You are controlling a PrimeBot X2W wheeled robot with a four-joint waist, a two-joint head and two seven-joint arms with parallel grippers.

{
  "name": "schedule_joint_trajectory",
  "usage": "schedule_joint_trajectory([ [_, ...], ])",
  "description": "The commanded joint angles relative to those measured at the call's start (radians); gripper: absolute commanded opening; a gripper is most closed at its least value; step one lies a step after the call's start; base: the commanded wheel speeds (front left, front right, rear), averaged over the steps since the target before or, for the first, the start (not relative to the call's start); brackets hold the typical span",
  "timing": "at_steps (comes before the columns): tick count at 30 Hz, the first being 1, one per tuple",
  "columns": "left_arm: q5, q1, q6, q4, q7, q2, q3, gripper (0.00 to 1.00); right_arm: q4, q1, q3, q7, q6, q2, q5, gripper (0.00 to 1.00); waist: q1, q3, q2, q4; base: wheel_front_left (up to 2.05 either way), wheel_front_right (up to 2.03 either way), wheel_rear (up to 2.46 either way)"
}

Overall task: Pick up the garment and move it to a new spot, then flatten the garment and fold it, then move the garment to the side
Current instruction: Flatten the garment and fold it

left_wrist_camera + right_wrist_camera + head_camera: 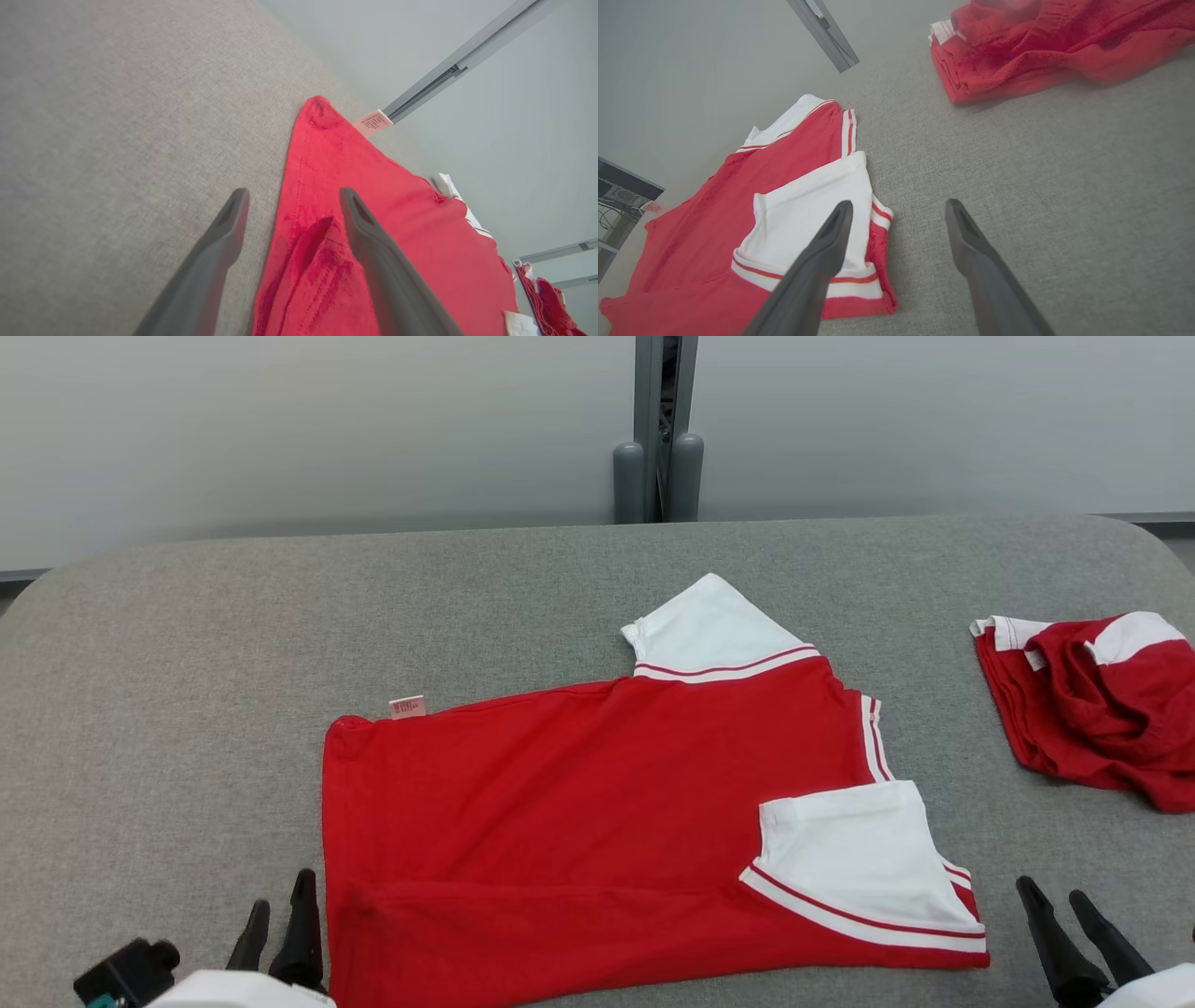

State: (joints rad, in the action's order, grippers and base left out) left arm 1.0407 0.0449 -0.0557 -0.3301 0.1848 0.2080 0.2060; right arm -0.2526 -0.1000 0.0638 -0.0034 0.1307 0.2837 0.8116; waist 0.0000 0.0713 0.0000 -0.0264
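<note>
Currently slack on both sides. At the left gripper (pixel 280 896), fingers spread apart and empty, one above the grey table (pixel 187 616), one above the left edge of the red garment (pixel 579 803). At the right gripper (pixel 1052 889), likewise spread apart, holding nothing, just right of the white sleeve (pixel 850 849). Between both grippers and a little ahead, the garment itself, lying flat on the table. Ahead of the right gripper, well apart, a second red bundle (pixel 1092 709).

Garment (pixel 579 803): matt red cloth (faintly fuzzy up close); table cover (pixel 187 644): rough grey weave; fingers (pixel 373 242): smooth matt dark plastic.
</note>
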Motion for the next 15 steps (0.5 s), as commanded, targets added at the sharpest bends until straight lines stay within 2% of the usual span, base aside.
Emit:
schedule_joint_trajectory([
  [1, -0.033, -0.061, -0.011, 0.007, -0.018, 0.024, 0.016, 1.00, 0.027, 0.020, -0.012, 0.010, 0.000, 0.009, -0.010, 1.00, 0.0000, 0.004, 0.0000, -0.003, 0.00, 0.00, 0.00],
  [7, -0.099, -0.215, -0.028, -0.042, -0.090, 0.075, 0.063, 1.00, 0.084, 0.076, 0.001, 0.047, 0.000, 0.023, -0.036, 1.00, 0.0000, 0.039, 0.0000, -0.016, 0.00, 0.00, 0.00],
  [15, -0.184, -0.458, -0.033, -0.210, -0.201, 0.131, 0.133, 1.00, 0.153, 0.217, 0.073, 0.102, 0.000, 0.053, -0.056, 1.00, 0.0000, 0.138, 0.0000, -0.047, 0.00, 0.00, 0.00],
])
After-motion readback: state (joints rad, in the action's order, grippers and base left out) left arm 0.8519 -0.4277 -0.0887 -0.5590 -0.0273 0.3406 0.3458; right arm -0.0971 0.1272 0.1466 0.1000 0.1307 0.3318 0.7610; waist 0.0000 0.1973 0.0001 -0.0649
